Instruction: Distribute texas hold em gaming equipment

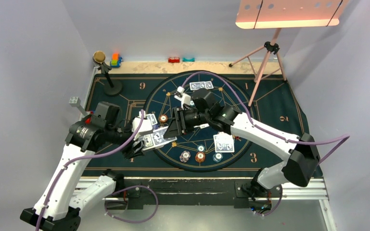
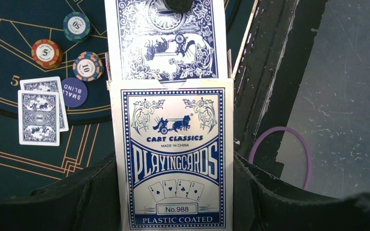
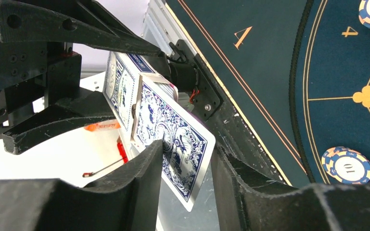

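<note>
Blue-and-white, the box (image 2: pixel 173 159) of cards is clamped between the fingers of the left gripper (image 2: pixel 173 192) and held over the near-left part of the mat (image 1: pixel 171 91). One card (image 3: pixel 173 137) is seen sticking out of the box's open end, back showing. It is pinched between the narrowed fingers of the right gripper (image 3: pixel 185 154), which is reached across from the right, so that both tools meet just left of the mat's centre.

On the mat, in the left wrist view, a near pair (image 2: pixel 39 117) of face-down cards is laid overlapping, with a blue disc (image 2: pixel 73 91) marked SMALL BLIND just beside it. Three chips are grouped close by: a teal chip (image 2: pixel 76 26) marked 50, an orange chip (image 2: pixel 46 53) marked 5, and a blue-and-orange chip (image 2: pixel 87 66) marked 10, the last just beside the disc. A far pair (image 1: pixel 201 85) of cards is laid at the far side of the mat, well apart from both grippers.
</note>
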